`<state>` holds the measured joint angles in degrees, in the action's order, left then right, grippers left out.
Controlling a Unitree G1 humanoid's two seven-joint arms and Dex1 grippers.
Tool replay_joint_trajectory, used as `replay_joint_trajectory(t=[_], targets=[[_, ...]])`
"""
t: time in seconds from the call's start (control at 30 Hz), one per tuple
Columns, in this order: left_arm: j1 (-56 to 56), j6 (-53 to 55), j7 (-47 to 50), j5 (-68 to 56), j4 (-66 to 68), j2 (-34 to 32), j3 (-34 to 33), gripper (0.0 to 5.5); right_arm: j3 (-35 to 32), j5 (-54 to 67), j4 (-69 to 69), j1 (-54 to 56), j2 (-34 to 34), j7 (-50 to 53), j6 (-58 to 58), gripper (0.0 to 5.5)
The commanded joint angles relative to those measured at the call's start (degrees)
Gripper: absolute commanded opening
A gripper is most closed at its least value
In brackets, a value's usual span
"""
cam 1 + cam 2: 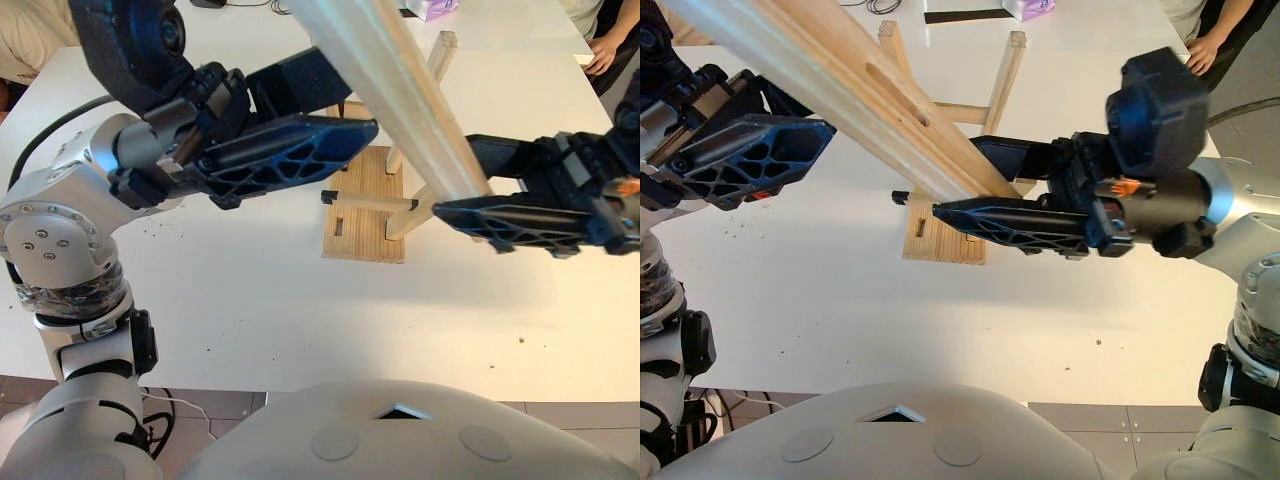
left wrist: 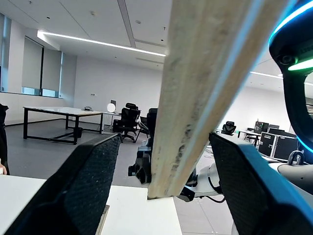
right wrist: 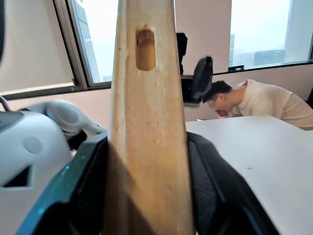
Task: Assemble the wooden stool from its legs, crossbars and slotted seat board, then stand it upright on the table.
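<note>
- A long wooden leg (image 1: 830, 70) slants close under the head camera, held in the air over the middle of the table. Its high end runs off toward the robot's left and its low end dips toward the seat board.
- An oblong slot (image 3: 145, 49) is cut into one face of this leg.
- The right gripper (image 1: 958, 178) pinches the low end, with its black fingers (image 1: 1010, 225) pressed against opposite sides of the wood.
- The left gripper (image 2: 165, 147) is spread. Its fingers (image 1: 290, 150) flank the leg farther up, and the left wrist view shows a gap on each side.
- The seat board (image 1: 365, 225) lies flat around the middle of the table, slots showing in its top.
- Two upright legs (image 1: 890, 45) (image 1: 1007, 65) rise at the board's far side, joined by a crossbar (image 1: 960, 112). Whether they sit in the slots cannot be told.
- A second bar (image 1: 368, 200) runs level just above the board, dark at its free end.
- The table (image 1: 250, 310) is white, with dark specks (image 1: 160, 232) scattered toward its left edge.
- Near the far edge sit a pale purple box (image 1: 1028, 8) and a black cable (image 1: 880, 5).
- The room is an open office, with desks (image 2: 63, 115), black chairs (image 2: 128, 117), ceiling light strips (image 2: 102, 43) and tall windows (image 3: 93, 39).
</note>
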<state>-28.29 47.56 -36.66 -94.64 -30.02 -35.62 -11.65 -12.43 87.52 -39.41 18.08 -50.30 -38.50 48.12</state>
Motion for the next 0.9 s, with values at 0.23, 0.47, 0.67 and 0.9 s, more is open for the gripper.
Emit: replay_joint_trajectory(t=[0.23,0.47,0.67,0.9], targets=[[-0.2,-0.4,-0.7,0.6,-0.7,-0.8,1.0,3.33,3.6,-3.3,-1.6,0.8,2.9,2.5,-2.1,2.05],[0.0,-1.5,-0.3,1.7,0.3,0.2,0.8,3.02,2.6,1.9,1.3,4.1,3.5,5.3,-2.4,2.05],[-0.6,-2.3,-0.1,0.9,0.7,0.7,0.6,2.1,3.1,1.0,0.9,3.5,3.1,4.9,-2.2,2.05],[-0.4,-2.0,-0.4,1.6,-0.1,0.5,1.2,2.08,3.5,-1.9,0.9,2.0,2.8,3.7,-2.1,2.05]])
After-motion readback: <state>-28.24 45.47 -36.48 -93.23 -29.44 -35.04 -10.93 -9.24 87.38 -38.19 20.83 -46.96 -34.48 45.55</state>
